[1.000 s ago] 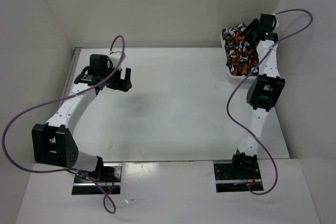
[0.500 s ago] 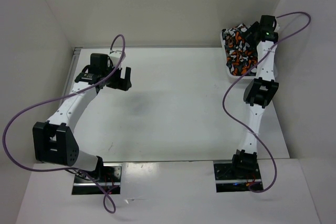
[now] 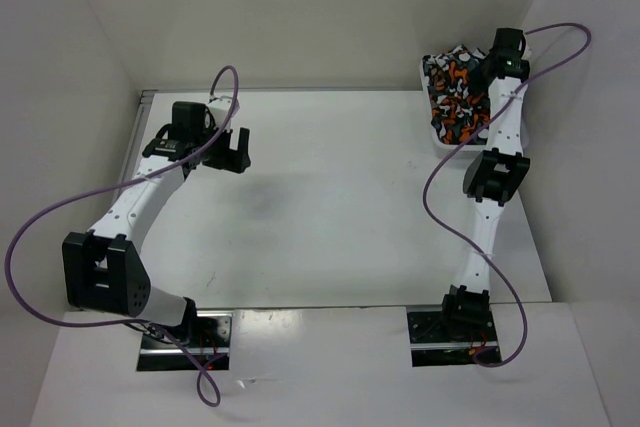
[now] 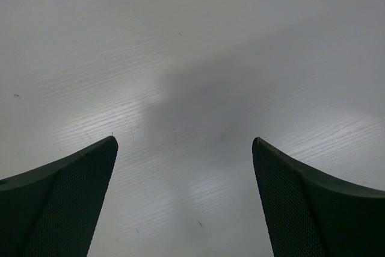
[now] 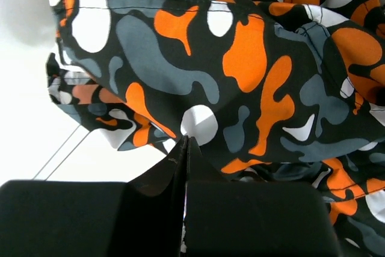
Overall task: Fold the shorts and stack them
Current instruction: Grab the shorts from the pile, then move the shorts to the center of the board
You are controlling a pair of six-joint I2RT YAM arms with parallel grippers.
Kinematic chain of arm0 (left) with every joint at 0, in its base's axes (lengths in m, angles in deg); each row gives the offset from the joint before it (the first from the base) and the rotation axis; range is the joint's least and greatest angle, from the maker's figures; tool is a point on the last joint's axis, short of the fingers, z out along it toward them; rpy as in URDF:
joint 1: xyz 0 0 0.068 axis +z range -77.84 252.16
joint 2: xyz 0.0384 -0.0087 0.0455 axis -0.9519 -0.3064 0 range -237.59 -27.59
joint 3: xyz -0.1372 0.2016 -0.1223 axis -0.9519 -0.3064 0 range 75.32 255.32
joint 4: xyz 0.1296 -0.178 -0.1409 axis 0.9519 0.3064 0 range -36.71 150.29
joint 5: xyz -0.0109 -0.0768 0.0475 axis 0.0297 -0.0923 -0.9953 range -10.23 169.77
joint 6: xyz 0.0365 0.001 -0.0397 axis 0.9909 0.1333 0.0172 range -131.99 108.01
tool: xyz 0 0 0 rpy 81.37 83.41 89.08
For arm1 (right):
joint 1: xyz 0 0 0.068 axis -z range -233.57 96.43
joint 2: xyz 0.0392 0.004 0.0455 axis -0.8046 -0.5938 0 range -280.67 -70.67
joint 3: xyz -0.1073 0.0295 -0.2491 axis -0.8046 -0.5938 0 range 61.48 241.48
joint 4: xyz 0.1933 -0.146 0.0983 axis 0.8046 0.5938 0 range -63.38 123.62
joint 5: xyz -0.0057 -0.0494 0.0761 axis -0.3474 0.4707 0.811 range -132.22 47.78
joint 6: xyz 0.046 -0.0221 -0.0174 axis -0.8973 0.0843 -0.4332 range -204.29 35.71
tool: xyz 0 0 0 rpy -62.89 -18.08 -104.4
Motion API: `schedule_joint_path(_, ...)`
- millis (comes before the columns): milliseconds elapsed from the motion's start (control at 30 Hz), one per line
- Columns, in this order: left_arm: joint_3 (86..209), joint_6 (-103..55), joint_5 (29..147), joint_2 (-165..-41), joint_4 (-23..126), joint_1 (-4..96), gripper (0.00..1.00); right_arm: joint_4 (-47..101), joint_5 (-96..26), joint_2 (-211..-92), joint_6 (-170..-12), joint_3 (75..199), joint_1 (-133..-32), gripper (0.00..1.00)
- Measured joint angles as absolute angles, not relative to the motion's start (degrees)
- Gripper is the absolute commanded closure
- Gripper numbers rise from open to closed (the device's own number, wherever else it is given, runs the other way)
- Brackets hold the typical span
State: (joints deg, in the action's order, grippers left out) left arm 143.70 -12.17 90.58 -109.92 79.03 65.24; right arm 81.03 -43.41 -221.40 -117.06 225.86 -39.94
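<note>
The shorts [image 3: 455, 97], printed in orange, white, grey and black blobs, lie bunched in a white basket [image 3: 433, 129] at the table's far right corner. My right gripper [image 3: 483, 65] reaches down into that heap. In the right wrist view its fingers are pressed together at the tips [image 5: 187, 139], pinching the lower edge of the shorts [image 5: 240, 58], which fill most of that view. My left gripper [image 3: 232, 152] hovers over the table's left side, away from the shorts. The left wrist view shows that gripper [image 4: 184, 142] open, with only bare table between its fingers.
The white table [image 3: 330, 207] is boxed in by white walls at the back, left and right. Purple cables loop off both arms. The basket stands close to the right wall and the back edge.
My right arm has stretched slightly farther into the basket and its jaws have closed on the fabric. The left arm has not moved.
</note>
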Motion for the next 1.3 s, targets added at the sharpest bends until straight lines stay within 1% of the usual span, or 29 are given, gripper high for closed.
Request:
schedule_joint_path(133,143.7,-12.2,90.6,-109.9,79.0,65.2,0.01,81.8,-44.2,-221.1,-117.3,227.3,-40.5,1.00)
schedule_joint_path(333,143.7,-12.2,90.6,-109.1,79.0,65.2,0.01,83.5,-45.2,-216.7,-116.9,227.2,-43.1,1.00)
schedule_joint_path(533,143.7,-12.2,90.6,-107.3,79.0,65.2,0.01,83.7,-44.9,-204.9,-115.8,224.3,-46.3,1.00)
schedule_joint_path(833,143.7,-12.2,92.0,-105.0,78.9,65.2,0.01,83.9,-46.6,-186.8,-114.0,218.3,-47.5,1.00)
schedule_joint_path(1133,143.7,-12.2,93.6,-103.4,78.8,65.5,0.01,86.1,-49.0,-179.0,-112.2,212.6,-52.0,1.00)
schedule_joint_path(1300,143.7,-12.2,94.2,-102.0,78.8,66.3,0.01,86.4,-48.4,-173.4,-111.2,209.0,-55.2,1.00)
